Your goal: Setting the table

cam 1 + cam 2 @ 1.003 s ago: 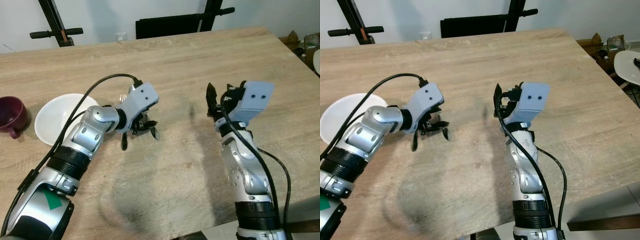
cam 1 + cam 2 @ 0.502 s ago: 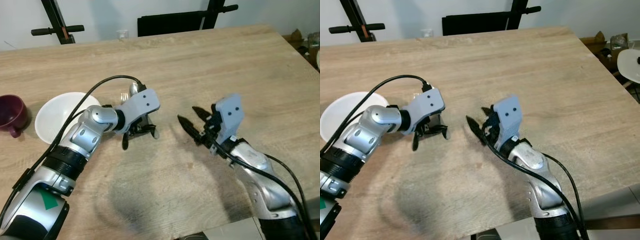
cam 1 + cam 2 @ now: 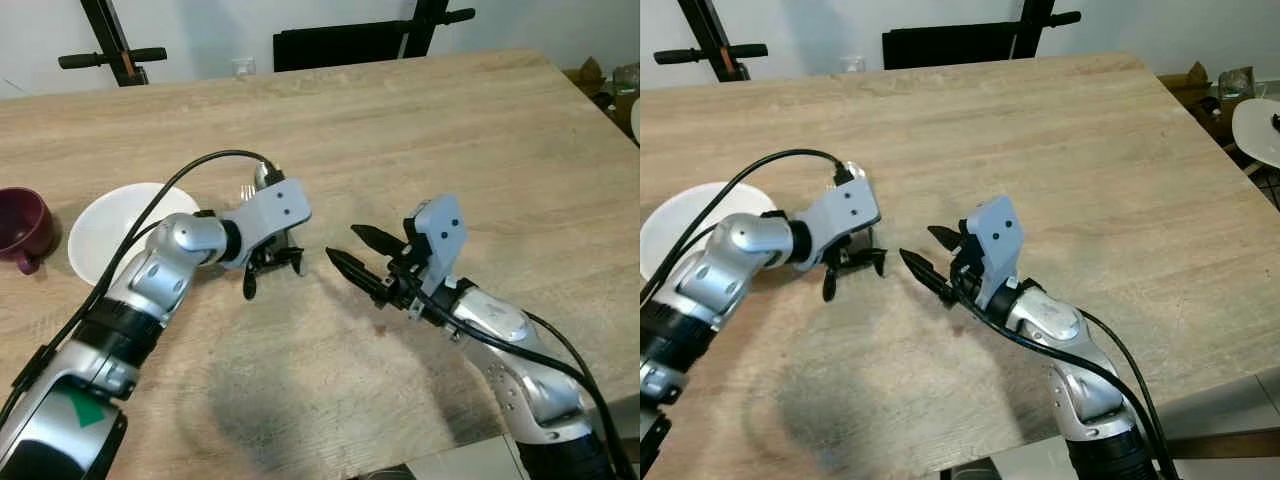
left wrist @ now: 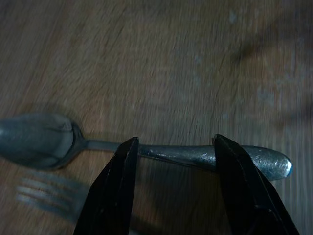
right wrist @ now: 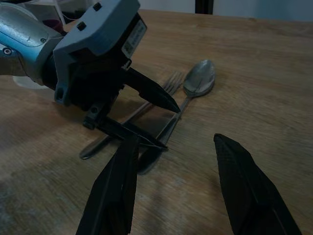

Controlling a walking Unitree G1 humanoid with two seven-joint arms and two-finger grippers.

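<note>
A metal spoon (image 4: 195,155) and a fork (image 5: 168,83) lie side by side on the wooden table (image 3: 450,130), just right of a white plate (image 3: 105,225). My left gripper (image 3: 273,272) is low over them and open, both fingers over the spoon's handle, spaced along its length, without closing on it. The spoon's bowl (image 5: 199,78) points to the far side of the table. My right gripper (image 3: 348,245) is open and empty, stretched out level toward the left one, its tips a short way from the cutlery.
A maroon mug (image 3: 22,225) stands left of the plate. A black chair (image 3: 340,45) and black stand legs are behind the table's far edge. The table's right edge is close to a white round object (image 3: 1255,125).
My right gripper has swung down from upright and reached left toward the cutlery. The left gripper has stayed over the spoon, shifting slightly left.
</note>
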